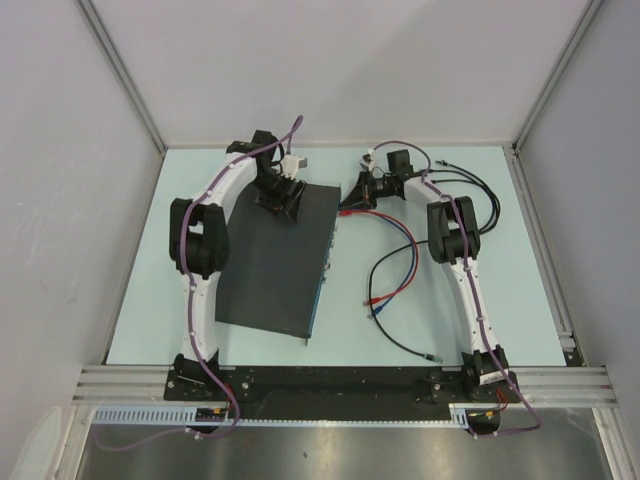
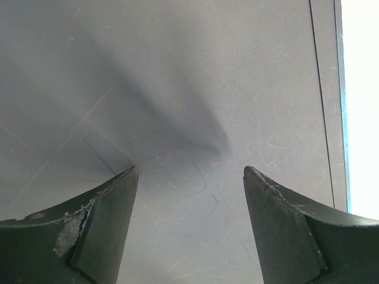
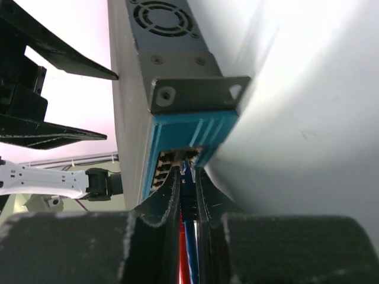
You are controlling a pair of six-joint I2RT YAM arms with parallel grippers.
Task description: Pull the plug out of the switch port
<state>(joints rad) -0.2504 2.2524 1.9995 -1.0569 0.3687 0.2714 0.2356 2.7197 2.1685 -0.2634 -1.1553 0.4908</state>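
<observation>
The switch (image 1: 270, 265) is a flat black box lying on the table, its blue port face (image 3: 192, 131) turned right. My right gripper (image 3: 188, 171) is shut on the blue plug (image 3: 188, 188) at the port row's far end; the plug's tip sits at a socket mouth. A red cable (image 3: 182, 266) runs beside the blue one between the fingers. In the top view the right gripper (image 1: 352, 197) is at the switch's far right corner. My left gripper (image 2: 189, 177) is open, its fingers spread over the switch's top (image 2: 189, 89) near the far edge (image 1: 280, 195).
Red (image 1: 400, 290), blue (image 1: 395, 230) and black (image 1: 385, 330) cables loop on the table right of the switch. More black cables (image 1: 480, 195) lie at the far right. Grey walls enclose the table on three sides.
</observation>
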